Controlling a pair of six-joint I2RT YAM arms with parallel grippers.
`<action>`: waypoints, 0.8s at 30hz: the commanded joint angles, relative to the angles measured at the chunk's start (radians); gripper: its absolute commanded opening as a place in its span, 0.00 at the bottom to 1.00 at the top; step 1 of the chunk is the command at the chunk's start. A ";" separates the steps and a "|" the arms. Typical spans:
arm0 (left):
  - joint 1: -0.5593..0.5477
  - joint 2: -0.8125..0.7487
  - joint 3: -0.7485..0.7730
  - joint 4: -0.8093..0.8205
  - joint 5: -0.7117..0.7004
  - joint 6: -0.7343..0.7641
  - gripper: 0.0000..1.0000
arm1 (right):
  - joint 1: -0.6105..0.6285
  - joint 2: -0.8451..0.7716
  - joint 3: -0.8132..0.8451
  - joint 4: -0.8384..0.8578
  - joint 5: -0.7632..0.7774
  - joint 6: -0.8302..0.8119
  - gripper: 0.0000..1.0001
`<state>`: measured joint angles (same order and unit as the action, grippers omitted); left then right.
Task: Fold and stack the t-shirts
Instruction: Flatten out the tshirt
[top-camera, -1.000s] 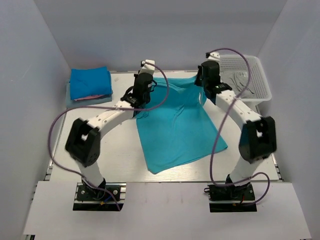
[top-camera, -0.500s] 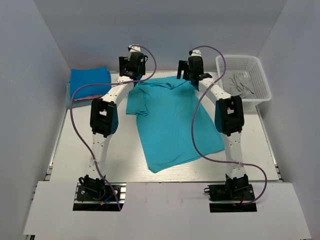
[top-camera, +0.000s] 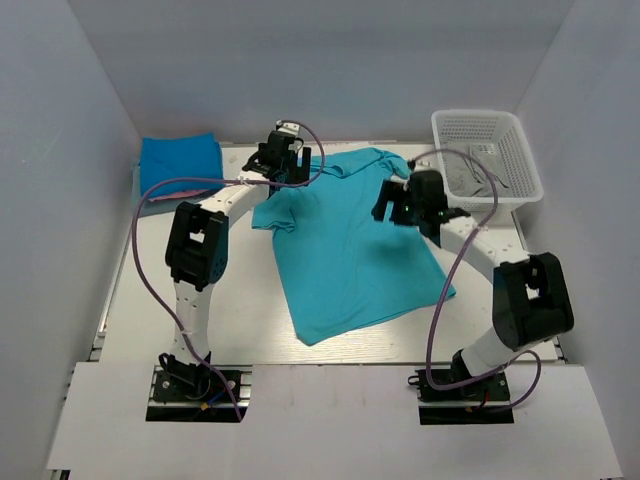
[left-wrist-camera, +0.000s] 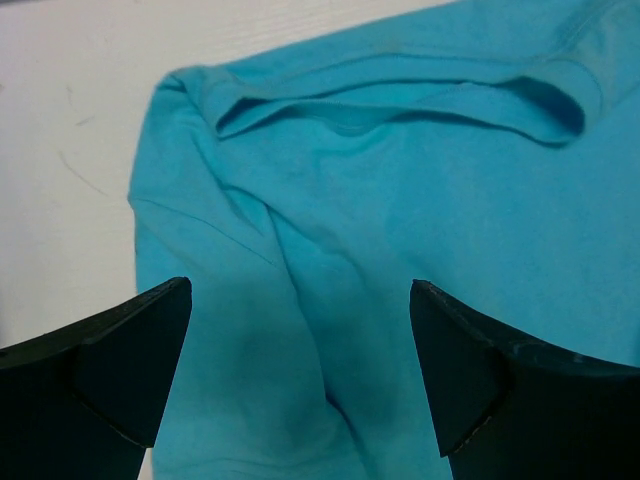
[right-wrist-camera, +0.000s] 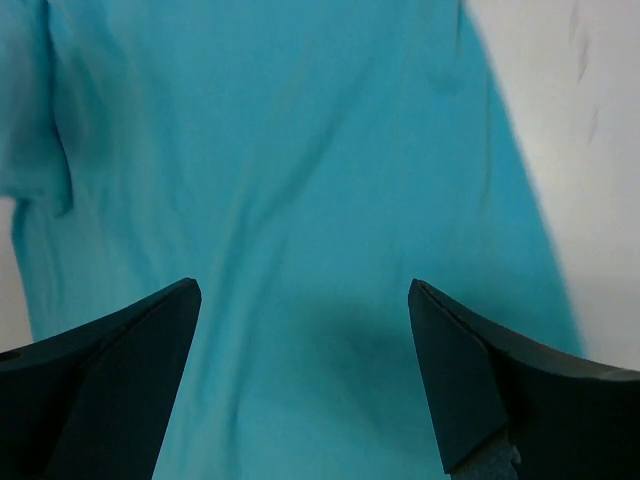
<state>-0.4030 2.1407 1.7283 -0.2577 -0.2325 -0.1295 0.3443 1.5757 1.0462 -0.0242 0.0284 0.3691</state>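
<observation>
The left end effector (left-wrist-camera: 298, 330) hangs over the collar end, jaws wide and gripping nothing. The right end effector (right-wrist-camera: 300, 330) hovers over the body, equally wide and empty. Beneath them one turquoise t-shirt (top-camera: 350, 250) lies spread flat on the bench (top-camera: 230, 320), presumably ready for folding. One folded pile (top-camera: 180, 165), blue on top, waits far left. One grey garment (top-camera: 470, 165) sits in the single basket (top-camera: 520, 180).

Plain turquoise t-shirt (top-camera: 350, 250) on a white table (top-camera: 240, 300).
Deeper blue folded stack (top-camera: 180, 163) with a pink layer; white lattice basket (top-camera: 470, 122).
</observation>
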 joint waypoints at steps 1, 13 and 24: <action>0.009 0.042 0.046 -0.049 0.039 -0.048 1.00 | 0.012 -0.063 -0.171 -0.058 -0.093 0.146 0.90; 0.047 -0.073 -0.350 -0.041 -0.013 -0.278 1.00 | 0.019 -0.237 -0.390 -0.217 -0.071 0.197 0.90; 0.055 -0.516 -0.933 -0.375 -0.131 -0.752 1.00 | 0.007 0.097 -0.183 -0.209 0.123 0.197 0.90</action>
<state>-0.3576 1.7226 0.9840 -0.3901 -0.3153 -0.6594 0.3599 1.5440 0.7952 -0.1810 0.0525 0.5625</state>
